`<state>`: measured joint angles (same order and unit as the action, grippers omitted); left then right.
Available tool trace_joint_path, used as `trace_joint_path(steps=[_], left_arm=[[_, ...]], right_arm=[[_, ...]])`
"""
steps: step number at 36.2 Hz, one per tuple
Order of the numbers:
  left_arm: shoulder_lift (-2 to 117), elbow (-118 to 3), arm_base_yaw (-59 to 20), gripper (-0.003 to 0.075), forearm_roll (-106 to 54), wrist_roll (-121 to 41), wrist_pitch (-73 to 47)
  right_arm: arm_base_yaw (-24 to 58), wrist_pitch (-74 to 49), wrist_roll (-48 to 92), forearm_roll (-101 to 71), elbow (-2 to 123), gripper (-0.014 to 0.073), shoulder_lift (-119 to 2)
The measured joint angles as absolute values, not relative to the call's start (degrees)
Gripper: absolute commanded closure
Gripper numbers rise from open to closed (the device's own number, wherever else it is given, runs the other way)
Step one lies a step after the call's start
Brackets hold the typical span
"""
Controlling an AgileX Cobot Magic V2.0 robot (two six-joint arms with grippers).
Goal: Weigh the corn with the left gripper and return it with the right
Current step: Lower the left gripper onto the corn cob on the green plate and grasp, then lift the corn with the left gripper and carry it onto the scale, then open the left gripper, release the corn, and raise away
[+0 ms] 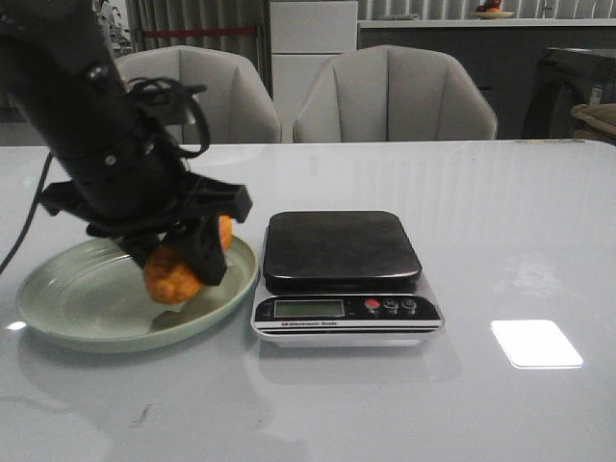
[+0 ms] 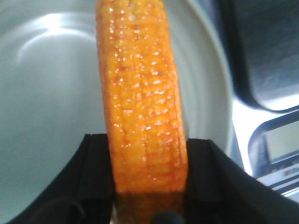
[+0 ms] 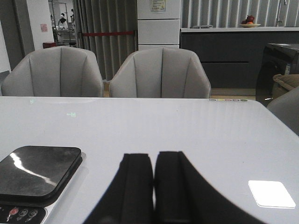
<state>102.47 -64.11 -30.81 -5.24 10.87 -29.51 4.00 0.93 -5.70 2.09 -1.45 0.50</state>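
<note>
Corn [image 2: 142,112] clamped between left gripper [image 1: 183,258] jaws, over plate [image 1: 58,313] (left of scale [image 1: 343,274]); right gripper [image 3: 153,184] jaws partly open, empty.

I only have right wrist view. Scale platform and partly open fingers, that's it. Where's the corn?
Observer: The corn is in the left gripper, over the pale green plate to the left of the scale.
Operator: Is the grip firm?
Observer: In the left wrist view both fingers press the cob's sides near one end.
Operator: Off the plate yet?
Observer: Cannot tell; in the front view its lower end looks at or just above the plate surface.
Operator: Anything on the scale?
Observer: Nothing on the platform; the display is too small to read.
</note>
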Motion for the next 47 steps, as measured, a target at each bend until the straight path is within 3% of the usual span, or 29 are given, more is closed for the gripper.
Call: trace_joint_path(steps=[12,22,24,27,30,33,47], left_arm=[[103.3,-77.9,-35.6,0.0606,-7.5,10.9,-31.5],[108.4,-81.5,-37.9,0.0584,-13.0,10.9,-31.8],[109.4,-81.5,-38.5,0.0536,-13.7,10.9,-31.6],[110.9,-81.6,-39.7,0.0403,-14.4,10.9,-31.2],[112.4,-81.6,-40.8,0.0197,-14.7,10.9,-30.6],[113.2,-81.6,-41.8,0.0105,-14.8,10.9,-29.8],[107.3,-82.2,-37.2,0.0178,-11.7,10.9,-30.2]], right_arm=[[4.0,0.9,-5.7,2.1,-1.4,0.0412,0.5],[4.0,0.9,-5.7,2.1,-1.4,0.0412,0.5],[4.0,0.9,-5.7,2.1,-1.4,0.0412,0.5],[4.0,0.9,-5.7,2.1,-1.4,0.0412,0.5],[4.0,0.9,-5.7,2.1,-1.4,0.0412,0.5],[4.0,0.9,-5.7,2.1,-1.4,0.0412,0.5],[4.0,0.9,-5.7,2.0,-1.4,0.0412,0.5]])
